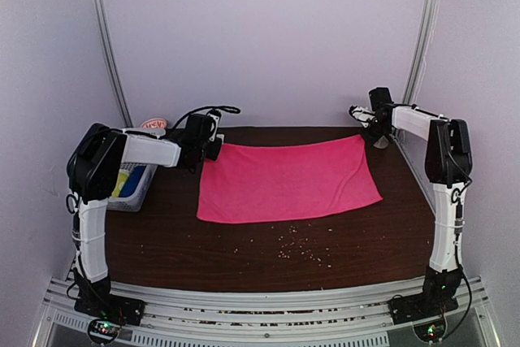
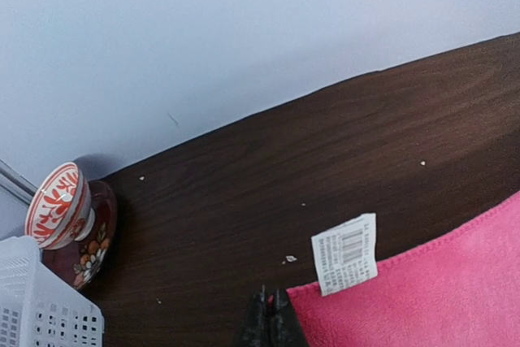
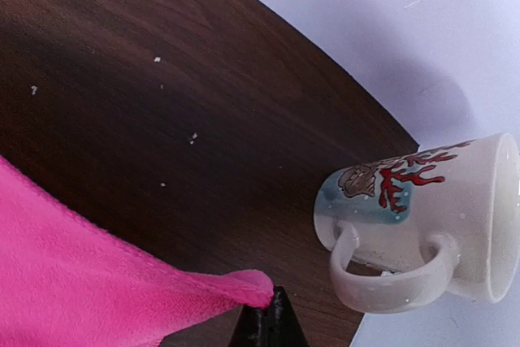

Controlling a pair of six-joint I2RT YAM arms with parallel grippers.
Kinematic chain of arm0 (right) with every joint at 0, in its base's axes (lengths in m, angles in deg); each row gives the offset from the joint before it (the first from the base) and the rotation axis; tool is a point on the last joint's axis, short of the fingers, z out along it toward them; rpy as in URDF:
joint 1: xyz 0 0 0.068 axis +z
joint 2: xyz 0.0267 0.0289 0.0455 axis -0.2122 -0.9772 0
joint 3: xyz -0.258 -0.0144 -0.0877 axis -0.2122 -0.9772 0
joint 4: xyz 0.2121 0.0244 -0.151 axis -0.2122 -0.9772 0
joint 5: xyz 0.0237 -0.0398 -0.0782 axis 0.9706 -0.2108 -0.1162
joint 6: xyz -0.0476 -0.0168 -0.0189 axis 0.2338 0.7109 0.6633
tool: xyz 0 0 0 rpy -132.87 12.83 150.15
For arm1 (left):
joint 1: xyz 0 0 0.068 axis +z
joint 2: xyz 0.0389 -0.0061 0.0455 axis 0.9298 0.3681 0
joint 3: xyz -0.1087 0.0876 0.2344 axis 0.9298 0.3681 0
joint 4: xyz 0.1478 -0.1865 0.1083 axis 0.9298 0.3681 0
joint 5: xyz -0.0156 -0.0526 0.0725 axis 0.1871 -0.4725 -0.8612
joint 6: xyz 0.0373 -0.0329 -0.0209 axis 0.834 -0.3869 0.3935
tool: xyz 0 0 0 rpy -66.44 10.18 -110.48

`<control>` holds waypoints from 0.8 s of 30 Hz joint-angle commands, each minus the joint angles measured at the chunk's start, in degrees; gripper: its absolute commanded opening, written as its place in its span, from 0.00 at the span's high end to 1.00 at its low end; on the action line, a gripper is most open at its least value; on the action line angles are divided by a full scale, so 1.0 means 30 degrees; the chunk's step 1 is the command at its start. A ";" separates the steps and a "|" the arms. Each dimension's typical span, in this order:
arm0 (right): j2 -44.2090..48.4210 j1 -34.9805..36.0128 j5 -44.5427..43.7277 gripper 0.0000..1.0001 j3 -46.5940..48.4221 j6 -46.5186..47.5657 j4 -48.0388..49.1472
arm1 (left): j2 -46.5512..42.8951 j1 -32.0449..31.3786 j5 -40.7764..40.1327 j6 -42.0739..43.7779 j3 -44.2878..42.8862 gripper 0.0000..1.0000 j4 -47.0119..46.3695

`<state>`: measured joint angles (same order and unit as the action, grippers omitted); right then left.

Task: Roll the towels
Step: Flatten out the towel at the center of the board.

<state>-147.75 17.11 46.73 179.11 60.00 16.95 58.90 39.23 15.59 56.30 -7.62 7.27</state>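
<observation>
Left wrist: bowl (image 2: pixel 58 205) beside basket (image 2: pixel 41 308); pink towel (image 2: pixel 439 290) apart; crumbs (image 2: pixel 290 259) between.

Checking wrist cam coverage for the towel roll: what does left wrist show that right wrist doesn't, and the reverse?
Left wrist only: the shut left hand beside the towel corner that carries a white barcode label, plus a red-and-white patterned bowl and a white lattice basket at far left.
Right wrist only: the shut right hand with a towel corner drawn up to its tips, apparently pinched, and a cream mug with a red coral print.
Both: the pink towel, the dark wood table, crumbs, the pale wall.
</observation>
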 commanded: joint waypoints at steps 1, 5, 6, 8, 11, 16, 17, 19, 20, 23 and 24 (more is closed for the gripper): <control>-0.0090 0.0216 -0.2216 1.00 -0.0434 0.1460 0.1187 | -0.0671 0.0361 -0.1379 0.0808 0.0627 1.00 -0.2590; -0.0164 0.0489 -0.2230 1.00 -0.0795 0.3326 0.0553 | -0.0196 0.0379 -0.1847 0.1563 0.0409 1.00 -0.2828; -0.0190 0.0584 -0.2213 1.00 -0.0850 0.3872 0.0468 | -0.0105 0.0385 -0.1959 0.1784 0.0365 1.00 -0.2997; -0.0219 0.0755 -0.2028 1.00 -0.0865 0.4505 0.0229 | 0.0057 0.0388 -0.2355 0.2035 0.0172 1.00 -0.3077; -0.0250 0.1041 -0.1958 1.00 -0.0873 0.5684 -0.0110 | 0.0195 0.0407 -0.3105 0.2481 0.0011 1.00 -0.3378; -0.0238 0.1387 -0.2237 1.00 -0.0666 0.8111 -0.0907 | 0.0557 0.0461 -0.4187 0.3392 -0.0416 1.00 -0.3519; -0.0236 0.1395 -0.2295 1.00 -0.0596 0.8444 -0.1081 | 0.0616 0.0457 -0.4203 0.3514 -0.0444 1.00 -0.3585; -0.0174 0.1397 -0.2458 1.00 -0.0496 0.8903 -0.1320 | 0.0689 0.0460 -0.4158 0.3656 -0.0287 1.00 -0.3741; -0.0125 0.1397 -0.2480 1.00 -0.0461 0.9074 -0.1458 | 0.0680 0.0457 -0.4046 0.3649 -0.0143 1.00 -0.3869; 0.0193 0.1397 -0.2409 1.00 -0.0485 0.9392 -0.2069 | 0.0305 0.0440 -0.3260 0.3612 0.0780 1.00 -0.4418; 0.0338 0.1397 -0.2268 1.00 -0.0500 0.9373 -0.2266 | -0.0011 0.0462 -0.2930 0.3552 0.1119 1.00 -0.4547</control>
<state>-147.88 21.44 40.79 177.18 85.27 13.63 60.30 39.97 5.34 66.07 -6.81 -1.16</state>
